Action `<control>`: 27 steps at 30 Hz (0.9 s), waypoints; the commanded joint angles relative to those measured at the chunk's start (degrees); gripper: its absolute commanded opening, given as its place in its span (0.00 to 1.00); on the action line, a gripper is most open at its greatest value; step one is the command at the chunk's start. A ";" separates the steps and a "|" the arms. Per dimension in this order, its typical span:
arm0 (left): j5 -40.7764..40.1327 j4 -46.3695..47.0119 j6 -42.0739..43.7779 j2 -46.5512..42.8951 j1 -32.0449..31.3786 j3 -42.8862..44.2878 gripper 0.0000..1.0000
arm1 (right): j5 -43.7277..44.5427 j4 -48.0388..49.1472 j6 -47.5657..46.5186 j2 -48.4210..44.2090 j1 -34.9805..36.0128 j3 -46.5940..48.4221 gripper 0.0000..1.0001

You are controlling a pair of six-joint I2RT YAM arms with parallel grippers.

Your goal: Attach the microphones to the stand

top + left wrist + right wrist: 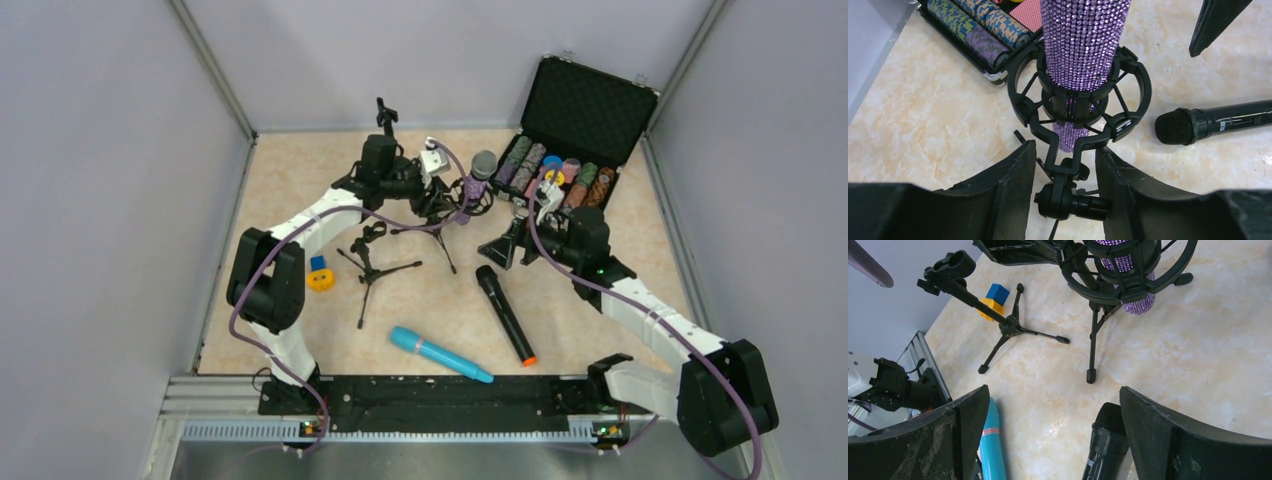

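The glittery purple microphone (478, 180) sits upright in a black shock mount on a small tripod stand (1093, 340); it also shows in the left wrist view (1083, 40). My left gripper (1065, 147) is open, its fingers on either side of the mount's pivot joint (1060, 200). My right gripper (1054, 388) is open and empty, well above the table. The head of the black microphone (1105, 445) shows just beside its right finger in the right wrist view. This black, orange-ended microphone (505, 313) and the light blue microphone (440, 354) lie on the table.
A second small tripod stand (375, 262) with an empty clip (950, 267) stands left of centre. A third black stand (385, 115) rises at the back. An open black case of poker chips (570, 140) sits at the back right. A yellow and blue block (319, 275) lies at the left.
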 commanded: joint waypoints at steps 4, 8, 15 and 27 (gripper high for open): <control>4.37 5.47 -3.12 -1.07 -0.03 0.71 0.37 | -1.25 2.74 0.51 0.95 -0.54 2.10 0.99; 5.75 5.87 -5.75 -1.10 0.04 0.68 0.14 | -1.64 2.81 0.52 0.91 -0.46 2.12 0.99; 5.24 14.88 -12.39 -3.74 -0.02 -1.74 0.00 | -1.43 3.26 0.20 1.14 -0.54 1.94 0.99; -0.40 22.66 -18.20 -9.36 -0.11 -3.05 0.00 | -1.30 2.90 -0.28 0.19 -0.48 1.51 0.99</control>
